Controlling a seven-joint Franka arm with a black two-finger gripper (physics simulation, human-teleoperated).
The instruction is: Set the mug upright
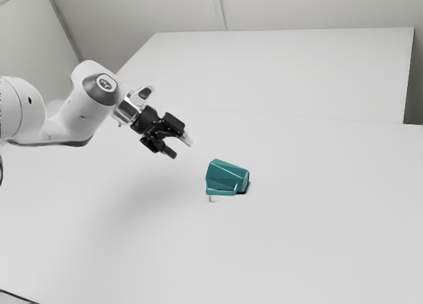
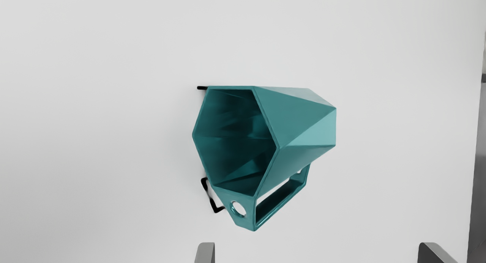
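With my black two-finger gripper [image 1: 181, 149] open, I'm likely lining up to grasp the faceted teal mug [image 1: 227, 177] lying sideways.

The white table [image 1: 297, 251] bears a teal mug [image 1: 227, 176] — faceted, with a handle — lying on its side.

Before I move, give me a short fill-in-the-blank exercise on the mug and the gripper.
The mug is lying on its ____. The gripper is not shut but ____. In the wrist view, the mug part nearest the gripper is its ____. In the exterior view, the mug is toward the view's ____ from the gripper.

Missing words: side; open; handle; right.
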